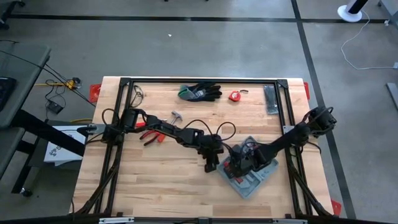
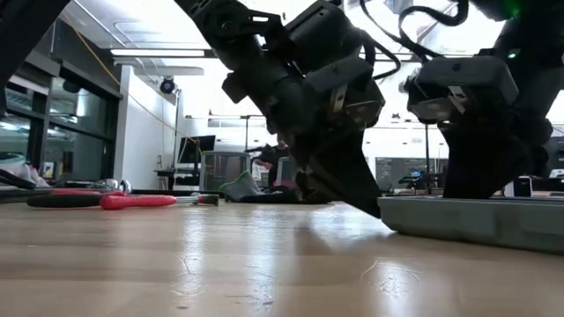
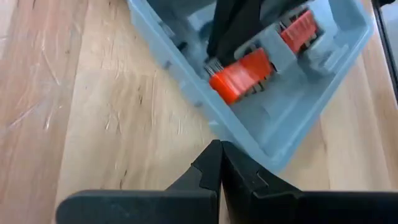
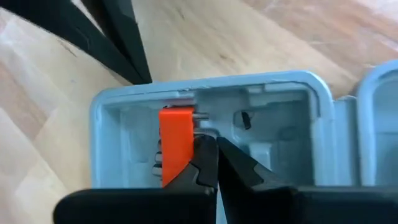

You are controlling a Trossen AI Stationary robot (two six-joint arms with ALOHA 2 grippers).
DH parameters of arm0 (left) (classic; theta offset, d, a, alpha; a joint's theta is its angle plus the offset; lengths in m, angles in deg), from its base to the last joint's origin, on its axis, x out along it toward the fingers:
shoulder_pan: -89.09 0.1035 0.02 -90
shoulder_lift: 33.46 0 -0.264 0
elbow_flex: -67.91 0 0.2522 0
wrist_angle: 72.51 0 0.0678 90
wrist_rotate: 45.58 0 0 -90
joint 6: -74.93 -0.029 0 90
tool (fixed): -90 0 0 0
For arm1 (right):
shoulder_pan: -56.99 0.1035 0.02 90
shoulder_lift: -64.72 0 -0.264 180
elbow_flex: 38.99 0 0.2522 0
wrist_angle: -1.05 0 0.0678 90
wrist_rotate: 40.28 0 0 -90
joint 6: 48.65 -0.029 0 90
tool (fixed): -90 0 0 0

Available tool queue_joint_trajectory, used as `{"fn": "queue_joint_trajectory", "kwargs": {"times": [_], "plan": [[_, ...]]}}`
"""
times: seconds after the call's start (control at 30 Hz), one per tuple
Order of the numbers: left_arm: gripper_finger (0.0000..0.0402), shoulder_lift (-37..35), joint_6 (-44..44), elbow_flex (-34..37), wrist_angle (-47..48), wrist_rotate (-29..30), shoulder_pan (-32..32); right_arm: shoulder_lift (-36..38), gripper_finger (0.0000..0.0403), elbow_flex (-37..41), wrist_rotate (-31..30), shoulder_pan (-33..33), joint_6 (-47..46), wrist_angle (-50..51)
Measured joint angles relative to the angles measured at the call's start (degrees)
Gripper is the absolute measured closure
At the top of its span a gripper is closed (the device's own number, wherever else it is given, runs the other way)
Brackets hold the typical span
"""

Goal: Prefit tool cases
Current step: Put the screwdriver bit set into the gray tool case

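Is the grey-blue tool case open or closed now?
Open. The tool case shows its moulded inside, with an orange part seated in it, and the lid lies flat beside it.

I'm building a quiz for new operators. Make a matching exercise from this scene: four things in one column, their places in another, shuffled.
Things:
1. tool case
2. gloves
3. red-handled pliers
4. left gripper

Places:
A. at the table's far edge
B. lying open under the right gripper
C. on the wood just beside the case
D. beside the left arm

Pairs: 1-B, 2-A, 3-D, 4-C
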Motion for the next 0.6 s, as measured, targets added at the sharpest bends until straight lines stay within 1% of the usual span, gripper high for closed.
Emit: {"fn": "queue_joint_trajectory", "kwargs": {"times": [0.23,0.47,0.6], "plan": [[0.0401,0.0,1.55,0.03,0.04,-0.44,-0.75,4.17,0.0403,-0.04,-4.79,1.37,-2.76,3.99],[0.0401,0.0,3.86,0.11,-4.02,-0.73,-2.83,3.83,0.0403,-0.17,-3.6,1.44,-0.77,0.97],[0.0401,0.0,4.52,0.11,-5.06,0.4,-3.29,3.03,0.0403,-0.17,-1.95,1.62,0.19,-1.54]]}}
